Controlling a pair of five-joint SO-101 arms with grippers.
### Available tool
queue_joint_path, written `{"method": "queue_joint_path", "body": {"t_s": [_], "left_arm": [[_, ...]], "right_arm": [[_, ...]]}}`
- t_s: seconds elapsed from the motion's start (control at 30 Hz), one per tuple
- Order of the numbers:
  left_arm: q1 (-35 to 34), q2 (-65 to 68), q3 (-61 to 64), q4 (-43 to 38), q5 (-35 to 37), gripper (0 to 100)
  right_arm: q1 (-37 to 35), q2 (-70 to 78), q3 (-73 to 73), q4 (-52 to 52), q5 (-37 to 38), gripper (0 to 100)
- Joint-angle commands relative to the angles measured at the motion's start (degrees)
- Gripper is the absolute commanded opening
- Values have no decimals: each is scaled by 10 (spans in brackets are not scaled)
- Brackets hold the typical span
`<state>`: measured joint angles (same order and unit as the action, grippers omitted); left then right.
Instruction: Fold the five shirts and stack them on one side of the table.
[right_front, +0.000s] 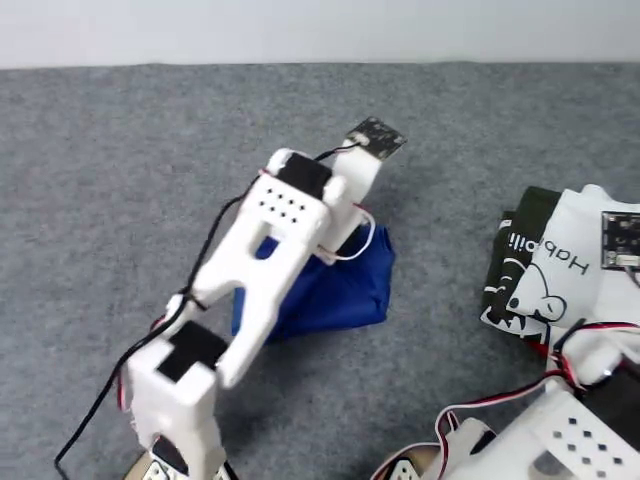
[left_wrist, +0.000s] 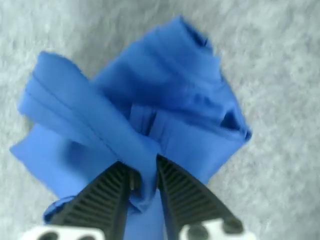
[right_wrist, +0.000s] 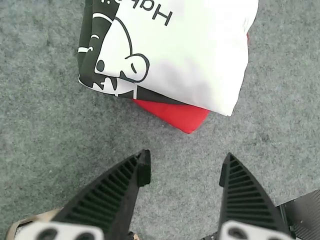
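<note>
Now, at the middle of the desk, the blue shirt is being held: a bunched fold of it is pinched between the jaws of the left pincer, which is clenched tight on the cloth. The garment is seen lying crumpled on the grey surface, partly gathered and with loose flaps splayed out to either side, so its fold cannot be called finished. Over at the right edge of the desk a stack has been built. A white shirt with a printed figure is laid on top, and dark fabric is seen beneath it (whether that is one shirt or two cannot be told). A red shirt is pressed flat at the bottom, one corner poking out. The right pincer is held released, jaws spread wide, above bare desk just beside that red corner, with nothing in it. By this showing, most of the job is judged done: three folded shirts at least are stacked, possibly four, and the blue one is reckoned the last to be dealt with. What is left, it would seem, is for the blue shirt to be folded flat, carried across and set on the stack.
</note>
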<state>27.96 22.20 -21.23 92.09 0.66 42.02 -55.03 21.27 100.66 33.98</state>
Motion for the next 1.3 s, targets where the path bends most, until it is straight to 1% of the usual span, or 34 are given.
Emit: {"method": "queue_joint_path", "body": {"t_s": [0.0, 0.13, 0.27, 0.33, 0.43, 0.47, 0.57, 0.67, 0.73, 0.8, 0.87, 0.9, 0.93, 1.07, 1.17, 1.27], "left_arm": [[22, 46, -117, 11, 5, 5], [41, 130, -227, 55, 5, 5], [45, 202, -319, 84, 5, 9], [45, 213, -327, 85, 5, 53], [43, 193, -310, 85, 5, 166], [41, 177, -300, 85, 6, 184], [40, 121, -258, 85, 10, 196], [39, 62, -202, 85, 9, 193], [24, 23, -164, 85, 9, 185], [-3, -4, -135, 84, 6, 141], [-40, -14, -117, 83, -13, 62], [-61, -11, -111, 83, -22, 17], [-83, -5, -105, 83, -27, 0], [-160, 39, -98, 80, -33, 4], [-187, 85, -98, 65, -36, 5], [-188, 140, -98, 50, -59, 5]], "right_arm": [[-6, -7, -2, 21, 5, 237], [-5, -9, -2, 21, 5, 237], [-5, -9, -2, 21, 5, 237], [-5, -8, -2, 21, 5, 237], [-5, -7, -2, 21, 5, 237], [-5, -7, -2, 21, 5, 237], [-5, -7, -2, 21, 5, 237], [-5, -7, -2, 21, 5, 237], [-5, -7, -2, 21, 5, 237], [-5, -7, -2, 21, 5, 237], [-5, -7, -2, 21, 5, 237], [-5, -7, -2, 21, 5, 237], [-5, -7, -2, 21, 5, 237], [-5, -6, -2, 21, 5, 237], [-5, -6, -2, 21, 5, 237], [-5, -6, -2, 21, 5, 237]]}}
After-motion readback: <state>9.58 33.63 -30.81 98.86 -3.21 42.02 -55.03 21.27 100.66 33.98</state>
